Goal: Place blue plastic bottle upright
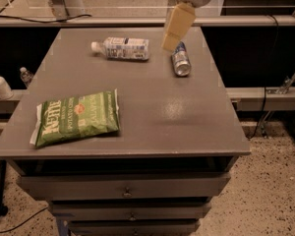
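Note:
The blue plastic bottle (122, 48) lies on its side at the far middle of the grey table (152, 107), its white cap pointing left. My gripper (171, 43) hangs from the arm at the top of the view, above the table's far right part, to the right of the bottle and apart from it. It is just left of the lying silver-and-blue can (180, 60). It holds nothing that I can see.
A green chip bag (76, 118) lies flat at the near left of the table. The can lies on its side at the far right. Drawers (125, 191) run below the table's front edge. Small bottles (0, 85) stand on a ledge at the left.

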{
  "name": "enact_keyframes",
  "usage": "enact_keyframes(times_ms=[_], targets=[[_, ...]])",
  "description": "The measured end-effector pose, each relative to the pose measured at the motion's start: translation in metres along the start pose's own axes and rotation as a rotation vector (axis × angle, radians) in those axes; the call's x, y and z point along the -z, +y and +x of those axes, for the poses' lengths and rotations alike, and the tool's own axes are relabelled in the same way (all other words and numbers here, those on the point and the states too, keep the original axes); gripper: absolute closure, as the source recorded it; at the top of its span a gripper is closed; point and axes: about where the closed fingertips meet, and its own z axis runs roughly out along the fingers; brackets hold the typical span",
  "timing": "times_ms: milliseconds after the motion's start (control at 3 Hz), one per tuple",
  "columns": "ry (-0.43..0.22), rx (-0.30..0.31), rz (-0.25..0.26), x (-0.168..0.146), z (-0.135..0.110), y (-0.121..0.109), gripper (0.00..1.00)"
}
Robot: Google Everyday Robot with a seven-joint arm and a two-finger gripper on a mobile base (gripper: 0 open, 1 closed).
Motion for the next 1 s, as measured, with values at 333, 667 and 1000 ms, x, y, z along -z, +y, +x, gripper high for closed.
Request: enact_keyframes(times_ms=[333, 667, 1000], targets=[[-0.055, 0.000, -0.020, -0.035, -0.028, -0.016, 0.00], [-0.089, 0.000, -0.038, -0.066, -0.055, -0.036, 0.00], [-0.078, 0.013, -0.061, -0.105, -0.082, -0.050, 0.00]])
